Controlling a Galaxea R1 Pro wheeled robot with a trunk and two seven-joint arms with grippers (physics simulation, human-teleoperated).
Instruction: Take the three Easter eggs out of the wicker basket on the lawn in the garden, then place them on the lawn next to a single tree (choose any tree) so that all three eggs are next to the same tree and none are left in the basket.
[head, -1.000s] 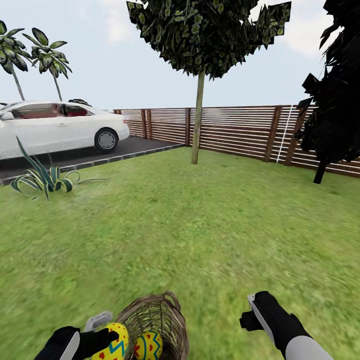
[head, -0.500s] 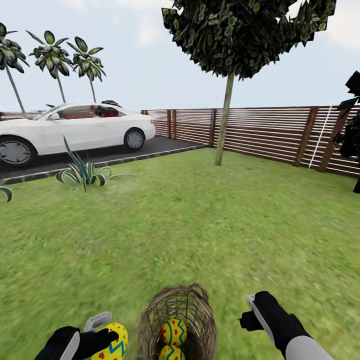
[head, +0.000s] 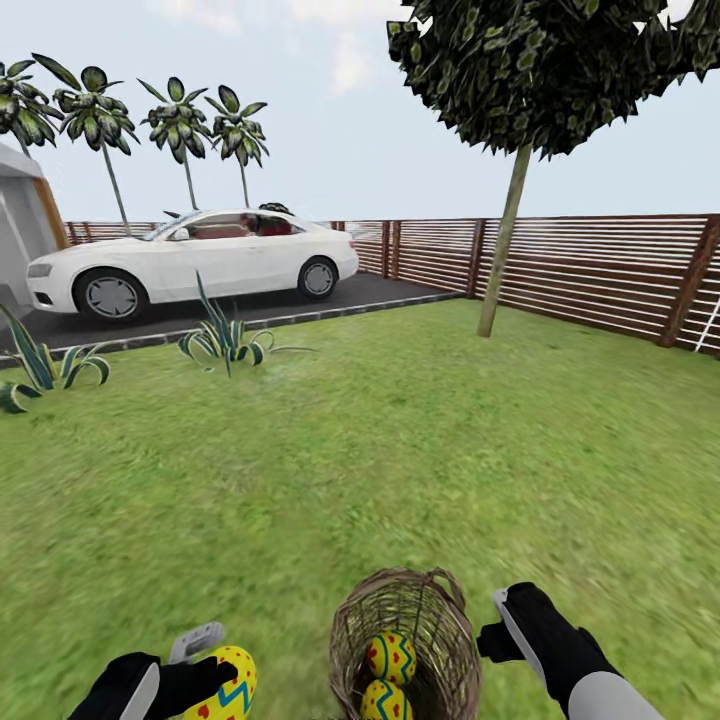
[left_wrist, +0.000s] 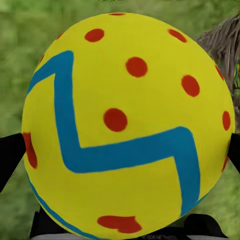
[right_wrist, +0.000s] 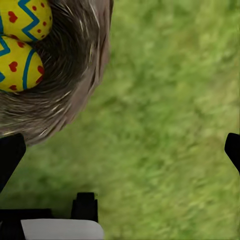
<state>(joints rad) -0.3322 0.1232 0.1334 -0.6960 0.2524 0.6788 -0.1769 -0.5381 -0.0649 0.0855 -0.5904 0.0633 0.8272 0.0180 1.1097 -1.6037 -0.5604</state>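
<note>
My left end effector grips one Easter egg; my right end effector hangs wide open, empty, beside the wicker basket.

Open lawn on every side of the wicker basket, nothing standing near. Well beyond the basket: spiky plants, a parked white car, a thin tree trunk, a slatted fence.

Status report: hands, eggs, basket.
Left hand shut on one Easter egg. Right hand open over lawn, beside wicker basket. Two eggs in basket. Nothing obstructing.
</note>
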